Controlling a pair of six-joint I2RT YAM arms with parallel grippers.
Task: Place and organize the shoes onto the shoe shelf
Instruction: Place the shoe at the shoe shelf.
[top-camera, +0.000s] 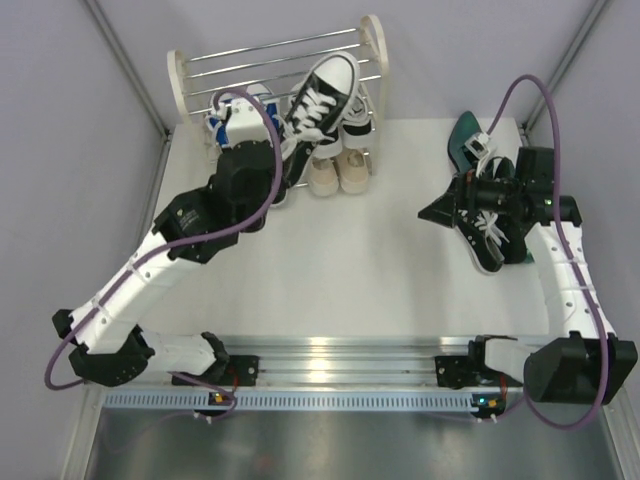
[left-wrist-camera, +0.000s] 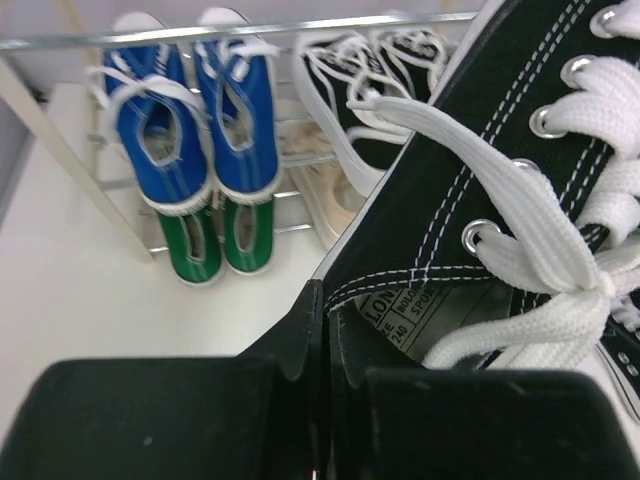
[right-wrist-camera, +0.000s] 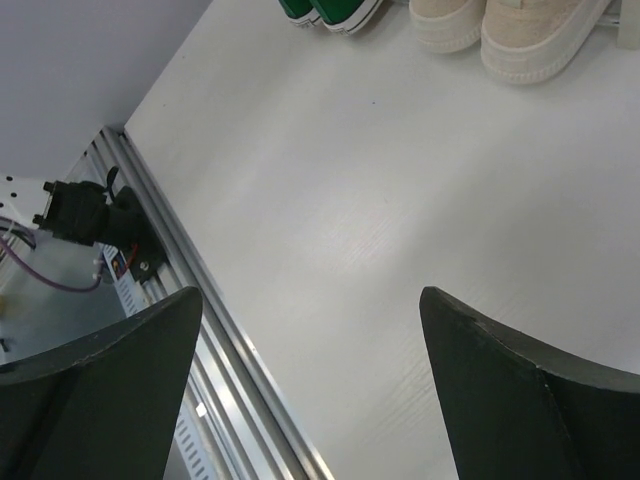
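Note:
The shoe shelf (top-camera: 275, 62) stands at the back of the table. My left gripper (top-camera: 286, 150) (left-wrist-camera: 330, 310) is shut on the heel rim of a black-and-white sneaker (top-camera: 325, 92) (left-wrist-camera: 520, 150), which is tilted with its toe up against the shelf's rods. Blue shoes (left-wrist-camera: 195, 120), green shoes (left-wrist-camera: 215, 240), beige shoes (top-camera: 340, 172) (right-wrist-camera: 510, 30) and two more black-and-white sneakers (left-wrist-camera: 370, 90) sit in the shelf. My right gripper (top-camera: 436, 212) (right-wrist-camera: 310, 320) is open and empty over bare table. Behind it lie a dark green dress shoe (top-camera: 465, 140) and a black-and-white sneaker (top-camera: 490, 242).
A metal rail (top-camera: 330, 360) (right-wrist-camera: 200, 310) runs along the table's near edge between the arm bases. Grey walls close in the left and right sides. Purple cables loop over both arms.

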